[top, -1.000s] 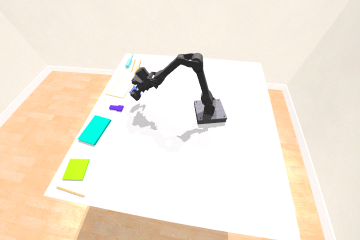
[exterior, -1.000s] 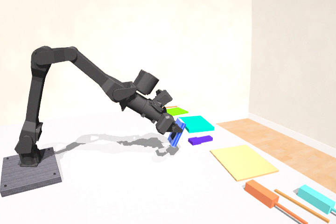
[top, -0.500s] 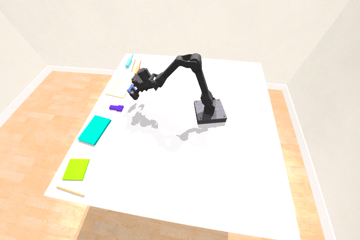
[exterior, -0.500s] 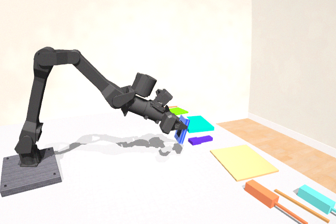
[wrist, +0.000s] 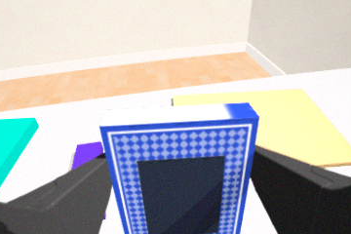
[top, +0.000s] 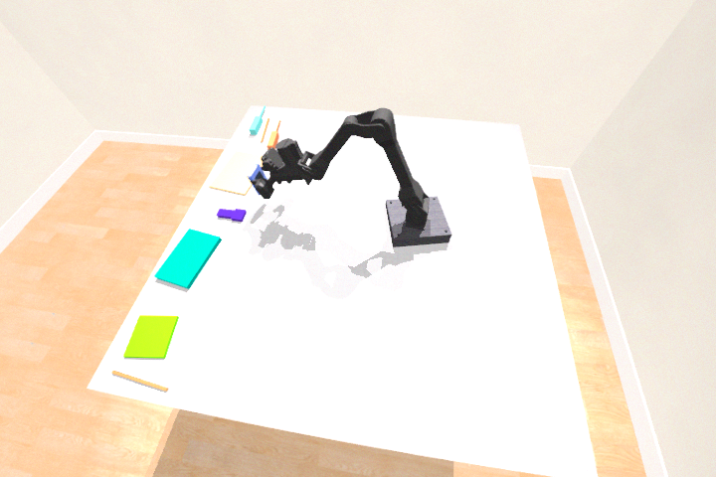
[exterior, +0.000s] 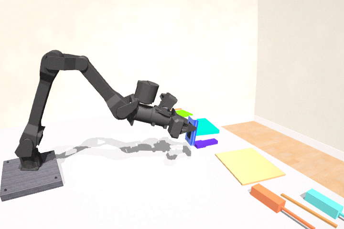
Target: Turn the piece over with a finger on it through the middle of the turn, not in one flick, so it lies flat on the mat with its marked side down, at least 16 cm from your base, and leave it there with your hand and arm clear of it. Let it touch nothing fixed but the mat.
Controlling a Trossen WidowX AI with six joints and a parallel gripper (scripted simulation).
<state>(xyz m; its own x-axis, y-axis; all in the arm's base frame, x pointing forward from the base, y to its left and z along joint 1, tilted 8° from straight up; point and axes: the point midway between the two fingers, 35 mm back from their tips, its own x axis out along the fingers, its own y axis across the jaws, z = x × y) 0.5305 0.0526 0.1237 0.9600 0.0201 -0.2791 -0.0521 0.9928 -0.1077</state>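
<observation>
Blue, diamond-patterned flat piece (wrist: 179,171) stands upright above the white counter (exterior: 123,194); our jaws grip its side edges, so we control the turn.

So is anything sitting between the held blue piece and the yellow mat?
Nothing visible. The blue patterned piece is clamped upright in the gripper, off the table; the yellow mat lies beyond it, and the purple block sits off to the side.
</observation>
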